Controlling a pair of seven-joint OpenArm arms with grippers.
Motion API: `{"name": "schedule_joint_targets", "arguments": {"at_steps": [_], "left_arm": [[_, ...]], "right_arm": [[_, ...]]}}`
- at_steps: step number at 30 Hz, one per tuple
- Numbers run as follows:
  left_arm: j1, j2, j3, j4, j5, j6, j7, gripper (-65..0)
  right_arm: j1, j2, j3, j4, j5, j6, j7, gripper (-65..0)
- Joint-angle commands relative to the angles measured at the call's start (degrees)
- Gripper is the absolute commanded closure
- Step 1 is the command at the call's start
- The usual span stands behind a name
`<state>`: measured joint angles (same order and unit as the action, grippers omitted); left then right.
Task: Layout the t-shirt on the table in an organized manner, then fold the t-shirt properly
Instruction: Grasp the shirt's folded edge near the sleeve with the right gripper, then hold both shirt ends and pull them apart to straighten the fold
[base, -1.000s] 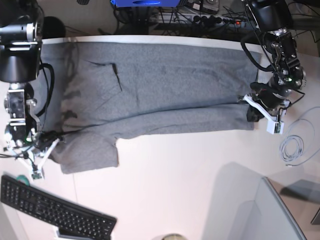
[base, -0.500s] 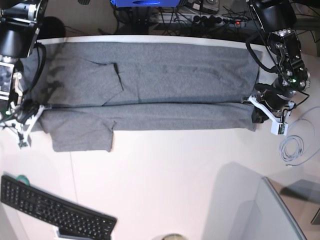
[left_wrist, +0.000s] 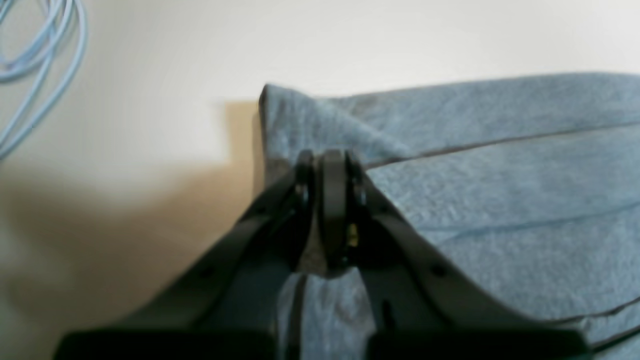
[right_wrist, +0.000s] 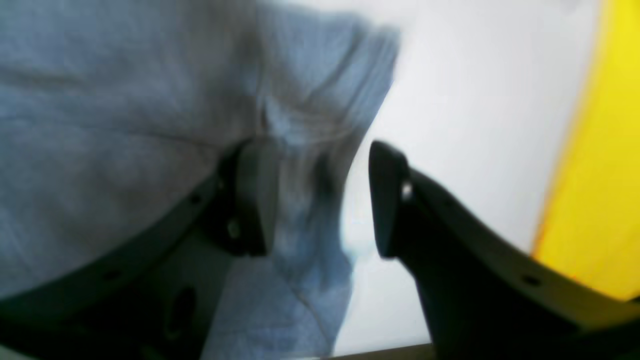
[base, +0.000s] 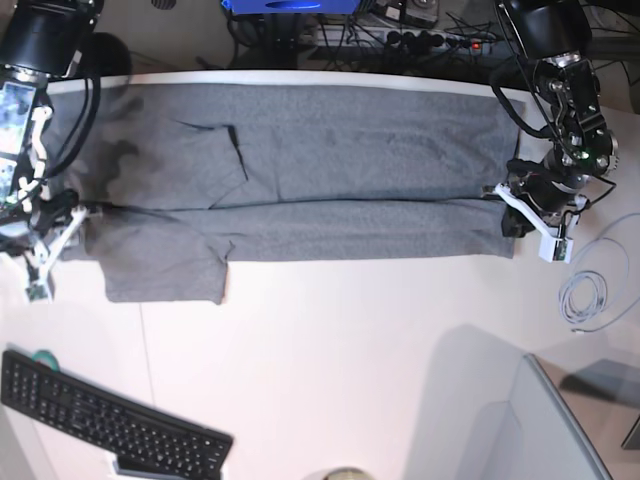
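A: Start with the table (base: 330, 360). Why is everything pushed to its far side?

B: The t-shirt (base: 330, 165) lies stretched lengthwise along the table's far edge, which leaves the near half of the table bare, room for folds to land, I'd judge. One long edge is doubled over toward the table's middle, with a sleeve sticking out nearest the keyboard (base: 105, 420) end of the table.

A: And the arms sit at the shirt's two ends?

B: Yes, one at each short end of the t-shirt, though only the left one still holds the cloth, and the fold line runs straight.

A: What is the left gripper (left_wrist: 327, 160) doing?

B: Its jaws are pinched tight on the t-shirt's corner; grey fabric bunches between them. That end lies near the coiled blue cable (base: 582, 297).

A: And the right gripper (right_wrist: 320, 195)?

B: Its jaws stand apart, a fold of the t-shirt loose between them and one finger hovering above the cloth. It looks like a release, so that end settles flat on the table.
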<state>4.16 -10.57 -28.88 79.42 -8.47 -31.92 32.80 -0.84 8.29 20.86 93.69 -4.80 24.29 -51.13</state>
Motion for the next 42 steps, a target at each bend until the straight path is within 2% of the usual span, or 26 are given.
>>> {"name": "schedule_joint_targets", "arguments": {"at_steps": [1,5,11,16,23,24,25,27,28,30,35,38,42], "left_arm": [[-0.6,-0.7,-0.2,1.1,-0.7,0.1,-1.3,0.0],[-0.6,-0.7,-0.3,1.0,-0.7,0.1,-1.4,0.0],[-0.6,-0.7,-0.3,1.0,-0.8,0.1,-1.4,0.0],[-0.5,-0.7,-0.3,1.0,-0.8,0.1,-1.4,0.0],[-0.5,-0.7,-0.3,1.0,-0.7,0.1,-1.4,0.0],[-0.5,-0.7,-0.3,1.0,-0.7,0.1,-1.4,0.0],[-0.5,-0.7,-0.3,1.0,-0.7,0.1,-1.4,0.0],[-0.5,-0.7,-0.3,1.0,-0.7,0.1,-1.4,0.0],[-0.6,-0.7,-0.3,1.0,-0.7,0.1,-1.4,0.0],[-0.7,-0.7,-0.3,1.0,-0.7,0.1,-1.4,0.0],[-1.2,-0.7,-0.3,1.5,-0.8,0.1,-1.4,0.0],[-2.7,-0.7,-0.3,1.8,-0.9,0.1,-1.3,0.0],[-4.8,-0.7,-0.3,1.7,-0.8,0.1,-1.1,0.0]], "right_arm": [[0.9,0.6,-0.7,1.1,-0.2,0.0,0.4,-28.5],[5.0,0.8,-4.1,-5.3,-0.2,0.1,0.1,-28.5],[10.5,1.6,-4.3,-18.6,-0.2,0.1,0.6,-28.5],[11.3,2.0,-4.4,-22.5,-0.2,0.1,4.0,-28.5],[11.3,3.3,-4.4,-26.2,-0.2,0.1,4.6,-27.6],[11.3,3.3,-4.4,-26.3,-0.2,0.2,4.6,-26.3],[11.2,3.3,-4.4,-26.2,-0.2,0.2,4.6,-21.5],[11.2,3.4,-4.4,-26.0,-0.2,0.2,4.6,-5.4],[11.2,3.4,-4.3,-25.9,-0.2,0.2,4.5,0.0],[11.2,3.7,-4.3,-24.4,-0.2,0.2,4.4,-1.5],[12.5,5.4,-4.6,-21.4,-0.2,0.2,4.1,-0.2],[15.2,7.6,-7.5,-22.0,-0.2,0.2,3.3,-0.2],[17.3,8.5,-10.0,-22.0,-0.2,0.2,3.4,-0.2]]}}
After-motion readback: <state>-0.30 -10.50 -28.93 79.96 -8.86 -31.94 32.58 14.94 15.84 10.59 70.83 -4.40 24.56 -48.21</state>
